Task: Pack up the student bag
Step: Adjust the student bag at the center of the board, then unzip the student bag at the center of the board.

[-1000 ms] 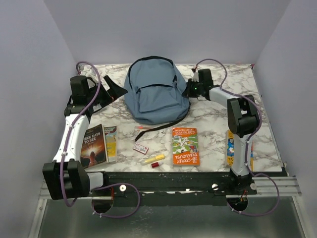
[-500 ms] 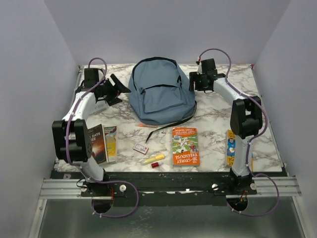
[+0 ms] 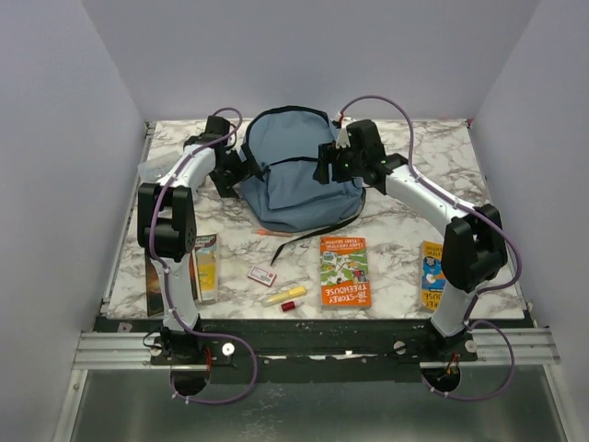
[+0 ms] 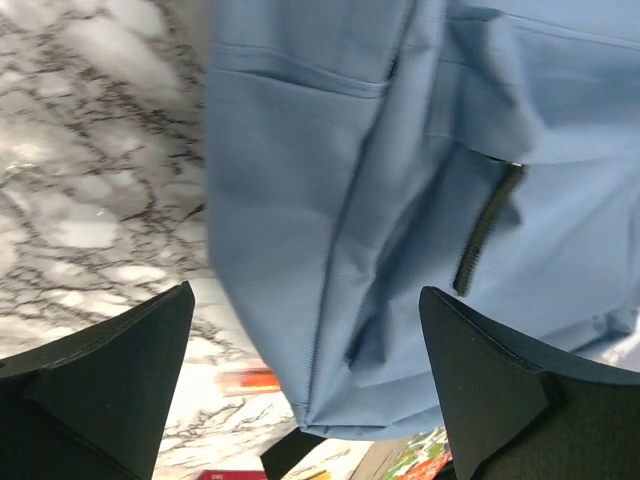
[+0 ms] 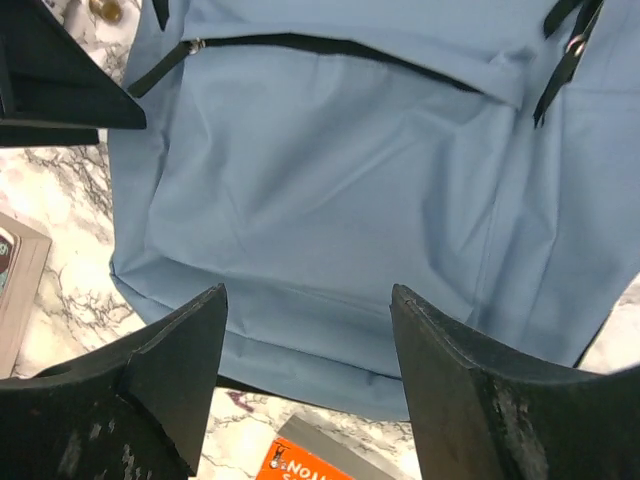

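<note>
Both the left gripper (image 4: 305, 292) and right gripper (image 5: 307, 290) gape empty over the soft dusty-blue fabric backpack (image 3: 294, 189); pin the cloth, then draw its black zipper (image 5: 330, 48).

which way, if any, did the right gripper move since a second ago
Yes. The right gripper swung left, from beside the right edge of the student bag to over it, in line with the left edge of the unmoved orange book.

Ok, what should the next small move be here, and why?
Probably move the right gripper to the black zipper pulls and close on one. The bag looks zipped shut, that gripper and the left gripper hover over it, jaws open and empty, and the orange book lies outside.
</note>
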{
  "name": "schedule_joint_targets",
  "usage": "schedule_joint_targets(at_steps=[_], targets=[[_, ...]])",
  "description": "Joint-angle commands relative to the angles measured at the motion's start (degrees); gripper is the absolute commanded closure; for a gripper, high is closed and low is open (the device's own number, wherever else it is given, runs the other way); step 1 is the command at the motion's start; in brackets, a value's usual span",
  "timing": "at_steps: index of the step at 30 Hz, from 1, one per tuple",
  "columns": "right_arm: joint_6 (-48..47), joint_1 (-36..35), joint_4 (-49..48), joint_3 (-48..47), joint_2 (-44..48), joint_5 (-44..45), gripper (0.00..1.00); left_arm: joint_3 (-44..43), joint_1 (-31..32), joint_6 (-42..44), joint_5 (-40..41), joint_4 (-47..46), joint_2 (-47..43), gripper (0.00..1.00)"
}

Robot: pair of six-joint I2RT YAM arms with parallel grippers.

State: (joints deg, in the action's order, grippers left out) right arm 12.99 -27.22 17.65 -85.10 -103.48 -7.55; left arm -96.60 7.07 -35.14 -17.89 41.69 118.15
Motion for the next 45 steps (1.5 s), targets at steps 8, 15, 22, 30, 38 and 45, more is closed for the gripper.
schedule_joint_targets(at_steps=[8, 15, 22, 30, 38, 45], targets=[[6.3, -1.0, -6.2, 5.9, 1.1, -4.5, 0.3, 2.7, 0.6, -9.3, -2.7, 3.6, 0.5, 0.07], [5.7, -8.5, -8.9, 6.9, -0.7, 0.1, 0.29, 11.8, -0.9, -15.0, -10.5, -8.0, 0.2, 0.16], [5.4, -10.6, -10.8, 6.6, -3.9, 2.4, 0.29, 15.3, -1.3, -16.8, -14.5, -14.5, -0.3, 0.61], [3.7, -11.5, -9.9, -3.2, -9.8, 12.7, 0.34, 20.6, -1.2, -20.0, -21.0, -23.1, -5.6, 0.98], [-11.7, -16.5, -14.5, -10.7, -16.9, 23.0, 0.34, 23.2, -1.2, -23.0, -24.1, -26.5, -7.0, 1.0], [-21.4, -22.0, -19.7, -15.2, -22.9, 36.5, 0.32, 24.5, -1.2, -25.0, -26.3, -28.6, -8.3, 1.0]])
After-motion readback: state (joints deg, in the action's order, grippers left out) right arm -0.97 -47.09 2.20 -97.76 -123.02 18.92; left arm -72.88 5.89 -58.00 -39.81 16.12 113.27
